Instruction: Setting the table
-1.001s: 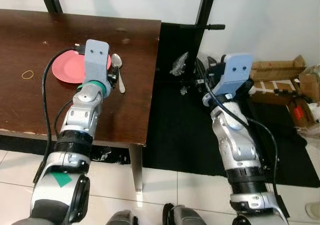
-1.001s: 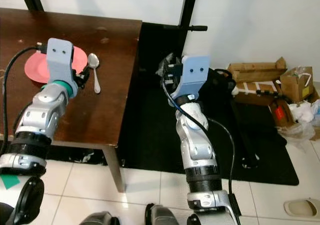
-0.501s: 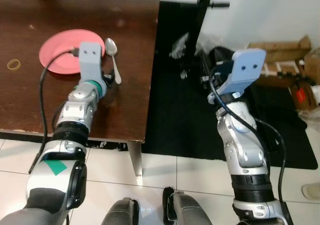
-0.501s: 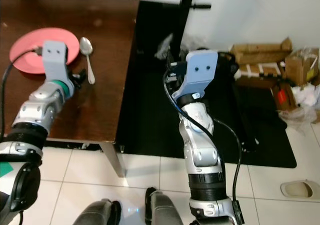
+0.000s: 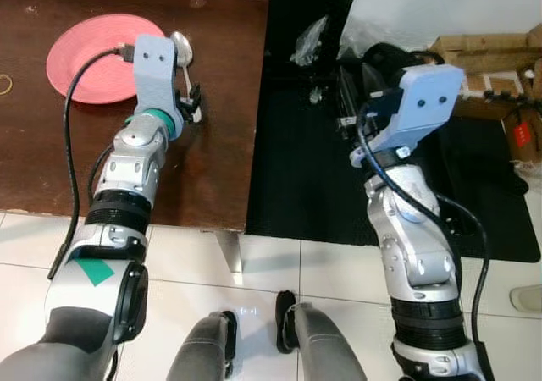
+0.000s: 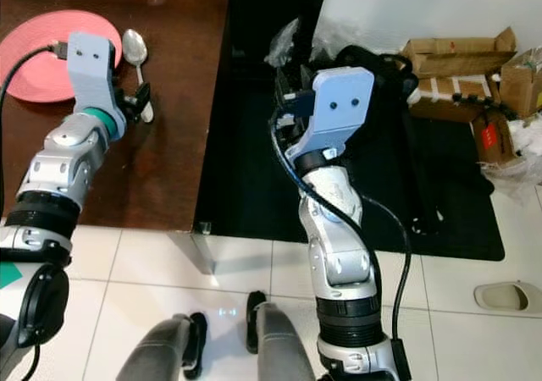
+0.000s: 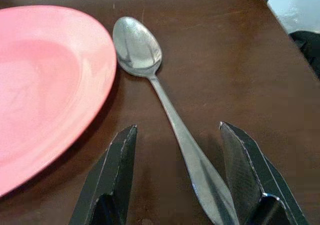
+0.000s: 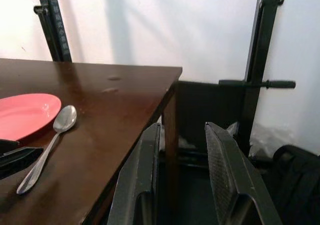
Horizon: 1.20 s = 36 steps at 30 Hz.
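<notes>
Silver jointed arms, blue-grey wrist housings, black cables, black fingers (image 7: 112,180)

A pink plate (image 7: 45,80) and silver spoon (image 7: 165,105) lie on the dark brown table (image 7: 225,50).

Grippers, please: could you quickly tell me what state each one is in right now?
Left gripper: open, fingers either side of the spoon handle on the table, holding nothing.
Right gripper: open, empty, off the table's edge.
</notes>
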Tool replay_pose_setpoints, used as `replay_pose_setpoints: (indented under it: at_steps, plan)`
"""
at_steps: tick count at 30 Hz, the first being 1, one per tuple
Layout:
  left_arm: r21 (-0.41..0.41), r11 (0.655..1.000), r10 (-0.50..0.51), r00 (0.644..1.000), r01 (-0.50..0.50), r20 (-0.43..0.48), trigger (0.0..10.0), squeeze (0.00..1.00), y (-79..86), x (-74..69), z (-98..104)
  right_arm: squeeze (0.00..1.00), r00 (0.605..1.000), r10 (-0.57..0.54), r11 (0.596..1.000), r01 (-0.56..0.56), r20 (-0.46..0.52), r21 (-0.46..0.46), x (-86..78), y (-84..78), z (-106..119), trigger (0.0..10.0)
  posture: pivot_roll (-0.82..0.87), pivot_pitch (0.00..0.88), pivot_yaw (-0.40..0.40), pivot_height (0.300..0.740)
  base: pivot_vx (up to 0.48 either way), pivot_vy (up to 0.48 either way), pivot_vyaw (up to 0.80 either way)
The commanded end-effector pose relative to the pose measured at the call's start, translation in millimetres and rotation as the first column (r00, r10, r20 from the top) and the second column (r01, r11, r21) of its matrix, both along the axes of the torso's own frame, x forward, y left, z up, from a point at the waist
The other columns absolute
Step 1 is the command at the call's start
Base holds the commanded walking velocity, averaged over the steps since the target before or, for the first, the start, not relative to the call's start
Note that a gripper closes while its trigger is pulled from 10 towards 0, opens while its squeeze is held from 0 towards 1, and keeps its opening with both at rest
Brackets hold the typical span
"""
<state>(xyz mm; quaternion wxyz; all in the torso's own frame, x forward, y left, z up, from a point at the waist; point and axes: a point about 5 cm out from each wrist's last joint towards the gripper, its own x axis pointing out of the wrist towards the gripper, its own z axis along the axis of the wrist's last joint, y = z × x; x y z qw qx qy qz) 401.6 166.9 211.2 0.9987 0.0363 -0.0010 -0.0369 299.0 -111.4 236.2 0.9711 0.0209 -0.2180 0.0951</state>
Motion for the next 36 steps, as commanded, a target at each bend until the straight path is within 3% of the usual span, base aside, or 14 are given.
replay_pose_setpoints:
  at_steps: [1,16,18,24,29,32,33,34,35,36]
  plan:
    - [-0.013,1.000,0.006,1.000,-0.007,-0.011,10.0,0.00,2.1,0.3,-3.5,0.00,1.000,0.002,1.000,-0.002,-0.016,0.008,-4.2,0.5,-3.2,10.0,0.03,0.306,0.070,0.740,0.000,0.000,0.00]
    - [-0.070,0.996,0.046,0.999,-0.047,-0.016,10.0,0.00,9.1,1.6,2.5,0.00,0.998,0.001,1.000,0.001,-0.064,0.031,-21.2,4.6,-6.8,10.0,0.02,0.364,0.083,0.740,0.000,0.000,0.00]
    - [-0.102,0.993,0.048,0.998,-0.053,-0.048,10.0,0.00,9.5,2.3,-0.4,0.00,0.997,-0.001,0.999,0.003,-0.073,0.036,-22.7,5.3,-7.9,10.0,0.02,0.369,0.086,0.740,0.000,0.000,0.00]
    - [-0.079,0.995,0.050,0.993,-0.058,-0.105,10.0,0.00,8.2,4.5,-4.8,0.00,0.996,-0.005,0.999,0.008,-0.087,0.039,-24.1,5.5,-9.2,10.0,0.03,0.369,0.092,0.740,0.000,0.000,0.00]
    - [-0.040,0.998,0.040,0.998,-0.042,-0.051,10.0,0.00,7.4,5.2,3.9,0.00,0.995,-0.007,0.999,0.011,-0.095,0.039,-24.6,5.4,-9.4,10.0,0.02,0.366,0.094,0.740,0.000,0.000,0.00]
    - [-0.062,0.997,0.046,0.995,-0.051,-0.088,9.8,0.00,6.4,6.2,2.7,0.00,0.995,-0.008,0.999,0.012,-0.104,0.040,-24.1,4.6,-10.6,10.0,0.02,0.360,0.093,0.740,0.000,0.000,0.00]
    - [-0.063,0.997,0.047,0.993,-0.054,-0.109,4.4,0.00,5.8,6.7,1.3,0.00,0.994,-0.008,0.999,0.013,-0.108,0.040,-23.8,4.4,-11.4,10.0,0.02,0.355,0.093,0.740,0.000,0.000,0.00]
    - [-0.063,0.997,0.047,0.993,-0.054,-0.109,4.4,0.00,5.8,6.7,1.3,0.00,0.994,-0.008,0.999,0.013,-0.108,0.040,-23.8,4.4,-11.4,10.0,0.02,0.355,0.093,0.740,0.000,0.000,0.00]
    - [-0.062,0.996,0.055,0.989,-0.064,-0.137,0.0,0.00,6.0,6.7,-2.0,0.00,0.994,-0.009,0.999,0.013,-0.111,0.041,-23.5,4.5,-11.9,10.0,0.02,0.353,0.093,0.740,0.000,0.000,0.00]
    - [-0.062,0.996,0.055,0.989,-0.064,-0.137,0.0,0.00,6.0,6.7,-2.0,0.00,0.994,-0.009,0.999,0.013,-0.111,0.041,-23.5,4.5,-11.9,10.0,0.02,0.353,0.093,0.740,0.000,0.000,0.00]
